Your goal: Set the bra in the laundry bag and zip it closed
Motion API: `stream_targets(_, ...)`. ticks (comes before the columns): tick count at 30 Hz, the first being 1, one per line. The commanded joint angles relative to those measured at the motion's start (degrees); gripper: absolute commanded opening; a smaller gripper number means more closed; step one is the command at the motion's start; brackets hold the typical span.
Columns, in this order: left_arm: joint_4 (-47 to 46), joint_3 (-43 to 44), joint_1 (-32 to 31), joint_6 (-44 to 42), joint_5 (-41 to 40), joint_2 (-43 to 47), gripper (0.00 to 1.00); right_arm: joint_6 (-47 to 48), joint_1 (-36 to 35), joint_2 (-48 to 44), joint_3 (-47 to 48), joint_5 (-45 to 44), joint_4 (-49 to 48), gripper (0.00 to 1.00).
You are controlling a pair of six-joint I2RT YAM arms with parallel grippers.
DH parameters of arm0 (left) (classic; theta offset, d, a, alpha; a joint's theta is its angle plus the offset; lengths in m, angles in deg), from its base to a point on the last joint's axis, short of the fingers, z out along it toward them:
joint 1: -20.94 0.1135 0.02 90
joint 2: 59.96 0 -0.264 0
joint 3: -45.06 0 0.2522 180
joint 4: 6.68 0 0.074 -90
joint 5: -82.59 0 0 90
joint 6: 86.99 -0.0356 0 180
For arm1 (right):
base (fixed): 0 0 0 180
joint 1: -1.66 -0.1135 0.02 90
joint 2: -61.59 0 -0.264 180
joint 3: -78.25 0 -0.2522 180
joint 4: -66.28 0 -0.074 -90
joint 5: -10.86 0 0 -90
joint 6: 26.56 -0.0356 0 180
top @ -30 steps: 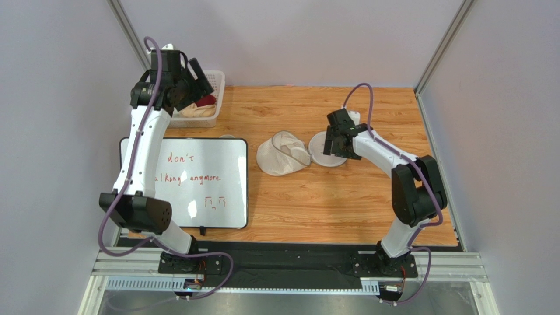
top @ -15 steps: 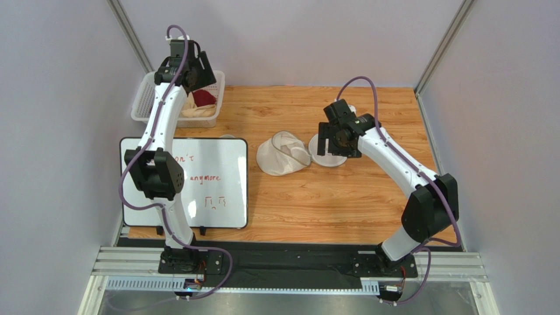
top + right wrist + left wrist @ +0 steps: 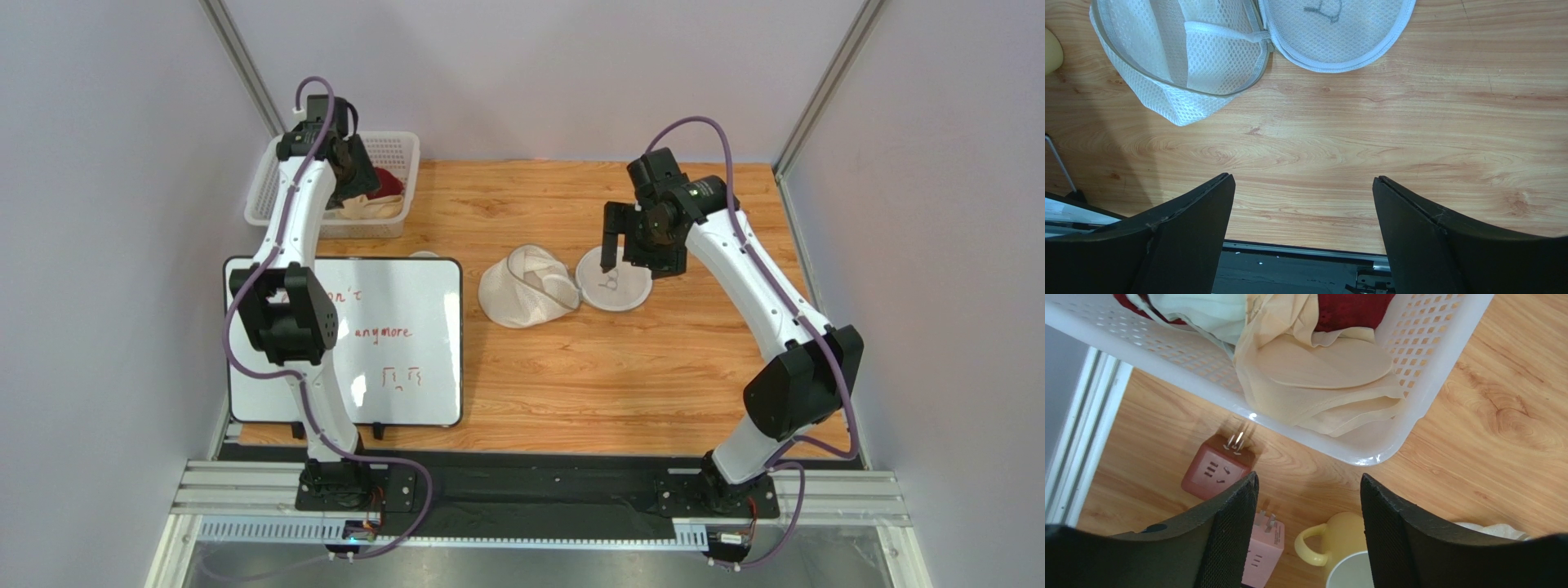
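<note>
We see a wooden table (image 3: 687, 368) closed in by plain pale walls, with metal posts in the far corners. A whiteboard (image 3: 405, 294) with red writing lies at the near left. A white lattice basket (image 3: 411, 159) stands in the far left corner. The bra (image 3: 1321, 373) lies inside this basket, at the corner toward the table's middle, beside a dark red garment (image 3: 1352, 309) and a white garment (image 3: 1211, 309).

The laundry bag (image 3: 530, 292) lies unzipped in the middle of the table. Its left half stands with the mouth open, and its right half, the one with the small black drawing, lies flat.

The left gripper (image 3: 1308, 481) hangs above the basket's near edge. Its fingers are apart, with nothing between them, and they touch nothing. The right gripper (image 3: 1301, 180) hangs over the bag's right half with its jaws wide apart, and it is also empty.

In the top view the left arm covers much of the basket. The left wrist view shows two pink plug adapters (image 3: 1217, 468) and a yellow mug (image 3: 1333, 548), partly behind the fingers. We cannot tell what the white thing (image 3: 1493, 530) cut off at that view's lower right is.
</note>
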Motion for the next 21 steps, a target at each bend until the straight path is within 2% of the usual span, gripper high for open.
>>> stream_targets(1, 1.08, 3.27, 0.30, -2.87, 3.89, -2.90, 0.66, 1.91, 1.78, -0.22, -1.19, 4.56, 0.27, 0.89)
stream_targets(7, -0.07, 3.35, 0.30, -9.38, 2.93, -5.01, 0.63, 3.48, 2.83, -2.76, -1.37, 5.45, 0.44, 0.88)
stream_targets(21, -0.25, 6.95, 0.30, -13.34, -3.84, -9.66, 0.61, 4.19, 4.33, -3.91, -3.30, 7.82, -0.35, 0.88)
